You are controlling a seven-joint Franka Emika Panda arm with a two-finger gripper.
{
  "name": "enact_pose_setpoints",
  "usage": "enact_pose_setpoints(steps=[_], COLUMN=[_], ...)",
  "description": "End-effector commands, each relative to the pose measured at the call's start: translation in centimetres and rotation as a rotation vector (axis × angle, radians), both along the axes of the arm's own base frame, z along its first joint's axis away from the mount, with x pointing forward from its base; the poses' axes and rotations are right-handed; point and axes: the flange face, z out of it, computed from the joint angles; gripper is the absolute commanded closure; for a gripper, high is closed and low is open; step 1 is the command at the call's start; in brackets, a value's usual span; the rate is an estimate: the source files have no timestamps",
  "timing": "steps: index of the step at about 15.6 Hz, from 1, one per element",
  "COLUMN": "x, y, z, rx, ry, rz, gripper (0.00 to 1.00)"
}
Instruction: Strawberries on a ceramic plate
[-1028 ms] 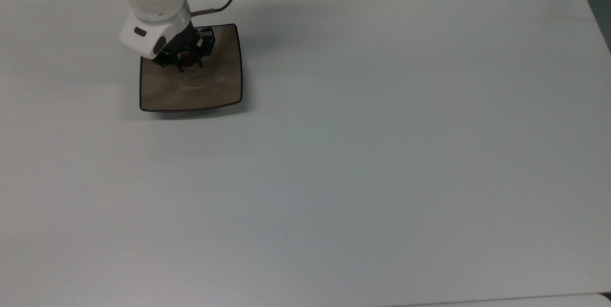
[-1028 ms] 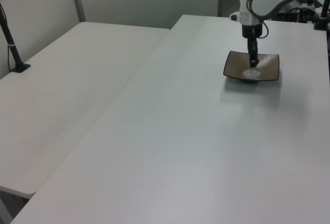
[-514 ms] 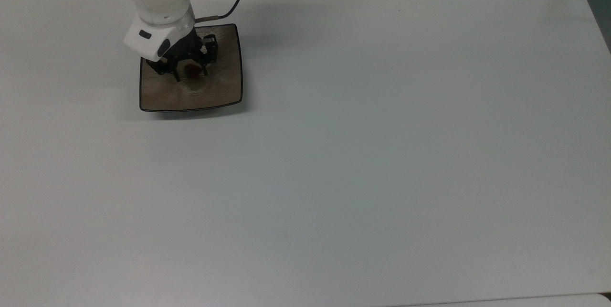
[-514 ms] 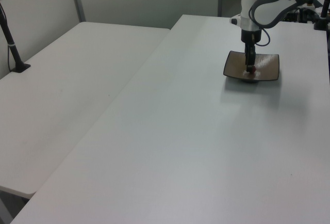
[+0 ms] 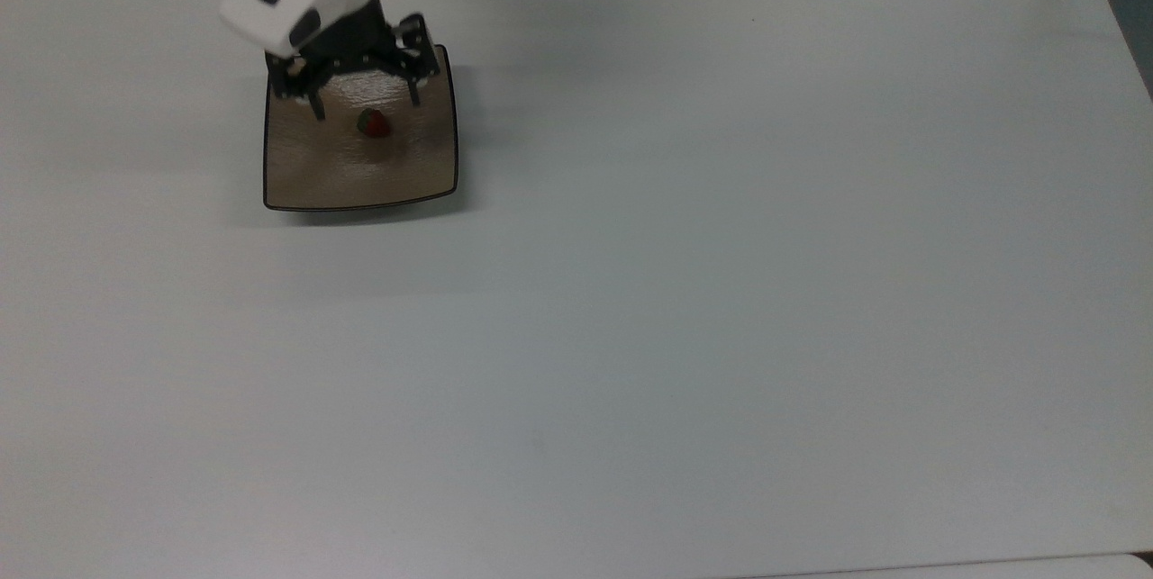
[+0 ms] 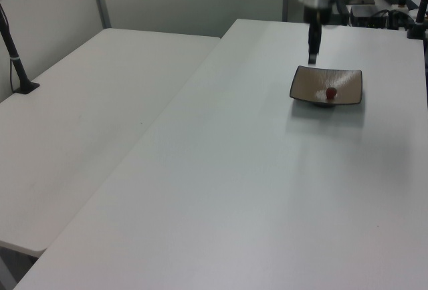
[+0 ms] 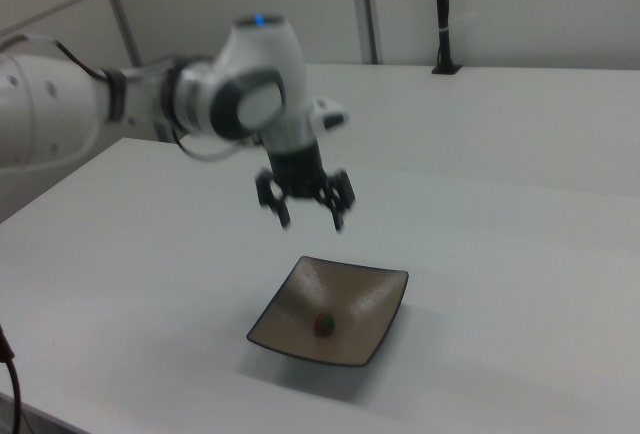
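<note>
On the ceramic plate (image 5: 306, 174) lies the strawberry (image 5: 374, 123), end effector (image 5: 365, 106) above.

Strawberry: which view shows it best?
Top view: the strawberry lies unobstructed near the ceramic plate's middle, red body and green cap both visible. The left view gives a small red dot; the right view a small reddish-green blob.

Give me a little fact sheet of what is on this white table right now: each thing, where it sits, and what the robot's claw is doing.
Fruit: small dark red strawberry with a green cap, lying near the plate's middle
Dish: square glossy brown ceramic plate, flat on the table
Surface: white table
Claw: black two-finger gripper, open, holding nothing, raised above the plate's far edge in the right view
Contact: gripper and strawberry apart
</note>
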Motion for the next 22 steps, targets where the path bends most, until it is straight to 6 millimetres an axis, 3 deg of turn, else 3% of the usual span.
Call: enact_pose_setpoints(steps=[1, 3, 6, 10, 18, 22], x=[-1.2, -1.9, -3.6, -5.3, -5.1, -5.1], y=[2.8, 5.2, 8.1, 9.8, 14.3, 14.3], z=[9.4, 12.3, 14.7, 17.5, 14.8, 14.2], rx=[0.046, 0.098, 0.123, 0.140, 0.118, 0.115], ry=[0.006, 0.000, -0.003, -0.043, -0.008, 0.001], rz=[-0.129, -0.162, -0.243, -0.298, -0.005, -0.002], gripper=[0.00, 0.00, 0.00, 0.00, 0.00, 0.00])
